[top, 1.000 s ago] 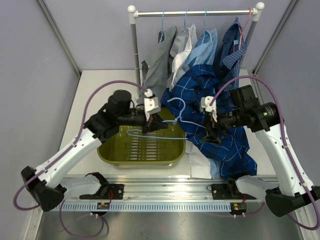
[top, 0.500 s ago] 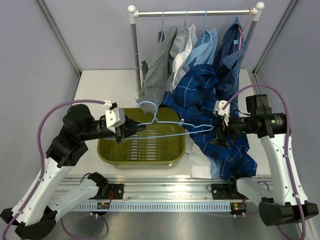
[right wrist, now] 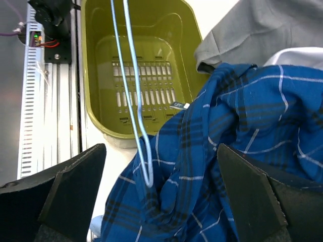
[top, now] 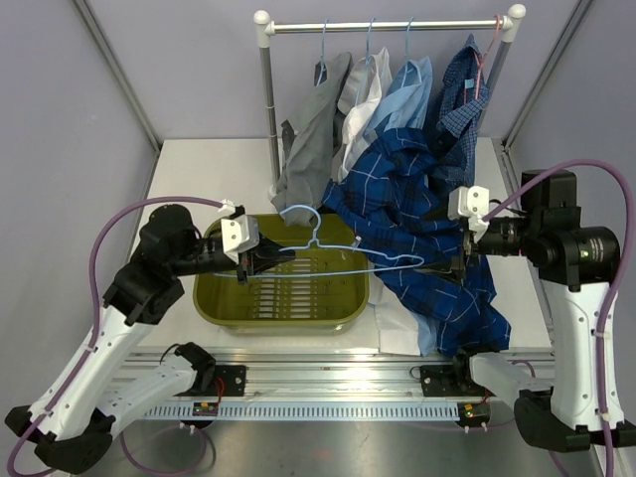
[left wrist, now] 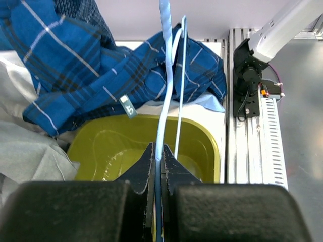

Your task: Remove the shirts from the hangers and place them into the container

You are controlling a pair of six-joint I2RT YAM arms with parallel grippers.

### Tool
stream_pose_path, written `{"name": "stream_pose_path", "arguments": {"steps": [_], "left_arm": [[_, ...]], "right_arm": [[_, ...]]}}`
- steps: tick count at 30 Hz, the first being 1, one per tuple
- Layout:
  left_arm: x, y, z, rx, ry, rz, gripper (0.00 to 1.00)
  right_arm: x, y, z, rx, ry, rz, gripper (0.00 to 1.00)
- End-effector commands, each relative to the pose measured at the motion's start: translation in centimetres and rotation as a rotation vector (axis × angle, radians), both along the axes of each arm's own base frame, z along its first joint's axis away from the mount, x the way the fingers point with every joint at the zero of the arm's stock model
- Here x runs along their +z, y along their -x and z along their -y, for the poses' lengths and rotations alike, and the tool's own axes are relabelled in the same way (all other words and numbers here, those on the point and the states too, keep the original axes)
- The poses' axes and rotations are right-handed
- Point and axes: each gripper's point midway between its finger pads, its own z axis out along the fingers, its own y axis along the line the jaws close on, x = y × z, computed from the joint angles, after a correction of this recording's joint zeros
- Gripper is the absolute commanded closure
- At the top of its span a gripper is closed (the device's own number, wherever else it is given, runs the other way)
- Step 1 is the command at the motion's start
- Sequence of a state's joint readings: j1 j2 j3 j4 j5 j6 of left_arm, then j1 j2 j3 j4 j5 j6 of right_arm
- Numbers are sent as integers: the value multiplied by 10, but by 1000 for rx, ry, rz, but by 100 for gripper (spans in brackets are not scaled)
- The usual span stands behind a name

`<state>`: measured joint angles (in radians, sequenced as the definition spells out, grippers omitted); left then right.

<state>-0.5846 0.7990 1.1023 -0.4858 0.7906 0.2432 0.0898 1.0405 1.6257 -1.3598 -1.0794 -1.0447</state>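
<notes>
**Room.** Plain lilac-grey walls [top: 149, 60] on three sides, with slanted metal posts in the corners.

**Surface.** Pale table [top: 199, 169]. A metal track [top: 338, 383] along the near edge carries both arm bases.

**Rail** [top: 388, 26]. Silver with white knobs, at the back. Hung left to right: grey shirt [top: 313, 139], white shirt [top: 360, 94], light-blue shirt [top: 405, 99], and navy shirt [top: 459, 94] on a red hanger [top: 487, 55].

**Tub** [top: 278, 320]. Olive with a slotted bottom, on the table near the front.

**Check shirt** [top: 417, 199]. Dark blue, heaped on the table right of the tub and lapping over its right rim.

**Hanger** [top: 338, 246]. Light blue, held level above the tub, with its right end over the check shirt.

**Left gripper** [left wrist: 157, 160]. Jaws pinched tight on the hanger's left end.

**Right gripper** [top: 459, 268]. Jaws spread wide above the check shirt, gripping nothing.
</notes>
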Motion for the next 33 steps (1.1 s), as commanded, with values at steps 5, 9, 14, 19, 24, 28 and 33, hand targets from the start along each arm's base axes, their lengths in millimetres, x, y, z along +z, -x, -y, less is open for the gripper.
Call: {"name": "stream_pose_path", "arguments": {"steps": [5,9,14,19,24,28,33], "left_arm": [[23,-9,13,-61,36,85,99],[21,-14,18,-73,20,55,100],[30,-13,20,-86,42,58,100],[38,-16,19,-54,61,78,100],[48,-10,19,-71,101,89,100],[54,-11,16,-47,120,109,100],[60,-15,14,-13,142,132,100]], "right_arm": [[-23,28,-22,159,23,-295,1],[-23,25,-27,174,62,-280,1],[-33,23,-34,203,84,-320,1],[-50,30,-35,217,107,-364,5],[-60,28,-30,170,138,-344,10],[-53,36,-28,179,127,-327,19],[-49,42,-26,166,121,-324,55]]}}
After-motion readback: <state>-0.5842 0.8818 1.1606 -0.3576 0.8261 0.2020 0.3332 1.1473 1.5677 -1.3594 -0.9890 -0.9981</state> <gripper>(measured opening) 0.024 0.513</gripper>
